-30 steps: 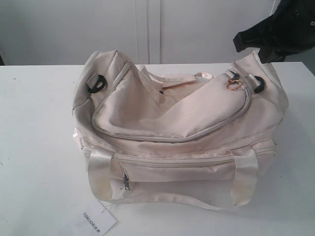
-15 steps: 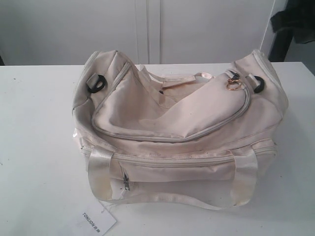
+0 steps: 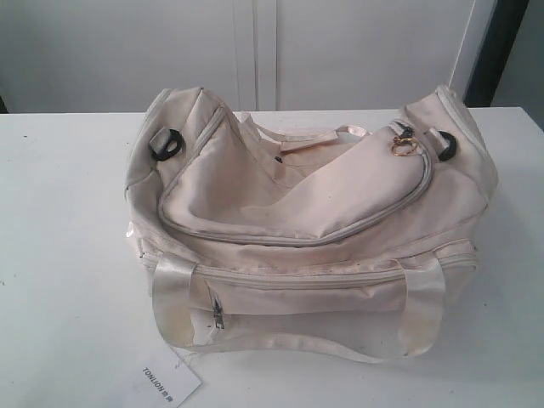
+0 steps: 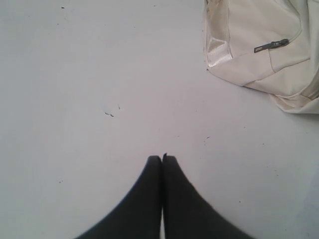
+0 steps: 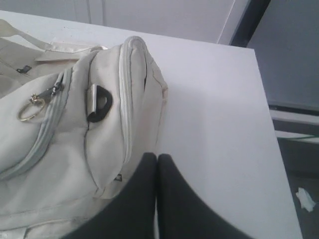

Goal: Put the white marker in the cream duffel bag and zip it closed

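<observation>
- Left hand point(image 4: 162, 158): fingers pressed together, empty, over bare tabletop point(image 4: 75, 74). The cream duffel bag point(image 4: 259, 45) lies well ahead of it, off to one side.
- Right hand point(image 5: 157, 156): clenched, empty, with the bag's ringed end just ahead.
- White marker: in no view; we judge it likely inside.
- Bag is soft and slumping; we would grip the gold ring pull point(image 5: 31, 108), not the fabric.

White table point(image 3: 59, 255) with cream duffel bag point(image 3: 306, 212) and hang tag point(image 3: 161, 384)
</observation>
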### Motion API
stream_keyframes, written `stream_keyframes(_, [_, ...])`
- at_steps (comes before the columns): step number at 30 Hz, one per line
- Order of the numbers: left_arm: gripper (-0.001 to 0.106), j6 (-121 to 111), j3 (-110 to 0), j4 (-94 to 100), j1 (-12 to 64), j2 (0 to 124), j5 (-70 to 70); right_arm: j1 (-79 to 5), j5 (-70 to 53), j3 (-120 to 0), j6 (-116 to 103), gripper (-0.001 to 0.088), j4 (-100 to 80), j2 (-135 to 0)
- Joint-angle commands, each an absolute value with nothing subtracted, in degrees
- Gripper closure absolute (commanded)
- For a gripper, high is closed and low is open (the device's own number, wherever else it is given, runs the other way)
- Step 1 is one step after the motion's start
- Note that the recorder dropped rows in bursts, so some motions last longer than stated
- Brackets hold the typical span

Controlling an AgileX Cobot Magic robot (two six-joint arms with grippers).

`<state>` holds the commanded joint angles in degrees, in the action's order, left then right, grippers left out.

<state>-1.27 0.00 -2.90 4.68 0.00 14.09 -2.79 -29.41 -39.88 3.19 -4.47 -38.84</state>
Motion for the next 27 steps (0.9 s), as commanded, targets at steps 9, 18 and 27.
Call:
stream_keyframes(9, [0.105,-1.3,0.0,-2.9,4.7,0.0,14.1,-1.6,-26.9,-26.2,2.8,0.0868,-4.7,-22.5])
stream_keyframes(18, [0.105,-1.3,0.0,-2.9,4.7,0.0,14.1,1.3,-24.5,-16.3,-0.3,0.0868,-4.4,-10.9])
stream_keyframes(27, [0.105,-1.3,0.0,-2.9,4.7,0.0,14.1,1.3,-23.2,-5.9,-0.3,0.0868,-4.4,0.0])
